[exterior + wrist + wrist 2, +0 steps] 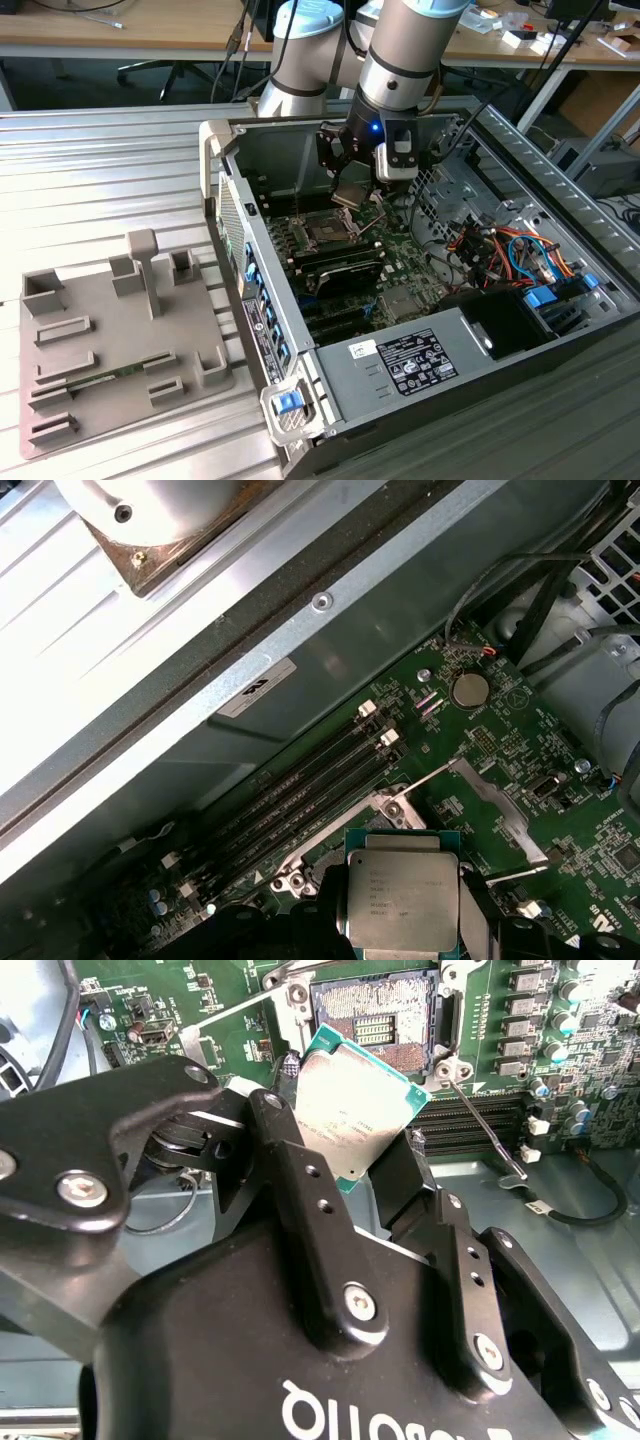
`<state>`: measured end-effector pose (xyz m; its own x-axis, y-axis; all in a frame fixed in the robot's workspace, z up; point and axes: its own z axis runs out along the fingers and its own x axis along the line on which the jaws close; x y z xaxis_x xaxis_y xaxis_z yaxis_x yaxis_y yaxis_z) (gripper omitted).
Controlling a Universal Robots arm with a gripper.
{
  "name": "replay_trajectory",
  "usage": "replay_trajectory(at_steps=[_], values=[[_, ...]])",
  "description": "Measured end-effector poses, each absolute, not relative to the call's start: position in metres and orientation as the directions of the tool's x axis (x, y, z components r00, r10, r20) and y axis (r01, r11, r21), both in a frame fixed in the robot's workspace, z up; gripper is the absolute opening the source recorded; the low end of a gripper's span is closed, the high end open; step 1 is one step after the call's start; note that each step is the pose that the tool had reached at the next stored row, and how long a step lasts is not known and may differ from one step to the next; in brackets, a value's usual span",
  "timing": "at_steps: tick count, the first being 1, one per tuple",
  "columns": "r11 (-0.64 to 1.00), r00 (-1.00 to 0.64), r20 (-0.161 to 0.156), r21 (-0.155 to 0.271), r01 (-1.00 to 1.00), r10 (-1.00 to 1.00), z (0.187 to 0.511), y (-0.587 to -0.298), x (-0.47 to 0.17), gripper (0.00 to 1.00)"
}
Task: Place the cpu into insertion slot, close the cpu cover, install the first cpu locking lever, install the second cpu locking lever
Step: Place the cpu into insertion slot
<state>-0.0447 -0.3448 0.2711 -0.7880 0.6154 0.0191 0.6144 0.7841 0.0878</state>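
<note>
My gripper (350,188) hangs inside the open computer case, shut on the cpu (352,192). In both wrist views the black fingers (290,1150) pinch two opposite edges of the cpu (350,1110), a thin silver-tan square with a green rim, held tilted. The cpu (402,900) hovers just above and beside the insertion slot (375,1020), whose gold contact field lies bare. In the exterior view the insertion slot (325,232) sits below and to the left of the gripper. The cpu cover (492,802) stands swung open beside the socket. A thin locking lever (485,1130) sticks out, released.
The green motherboard (400,262) lies in the case with long black memory slots (300,790) next to the socket. A grey power supply (420,355) and coloured cables (500,250) fill the exterior view's right. A grey parts fixture (100,330) lies outside the case on the left.
</note>
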Motion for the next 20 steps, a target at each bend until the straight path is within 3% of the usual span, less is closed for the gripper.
replay_trajectory(at_steps=[20], values=[[0.776,-0.78,0.019,0.088,0.625,0.626,0.2699,-0.3448,-0.0447,0.55]])
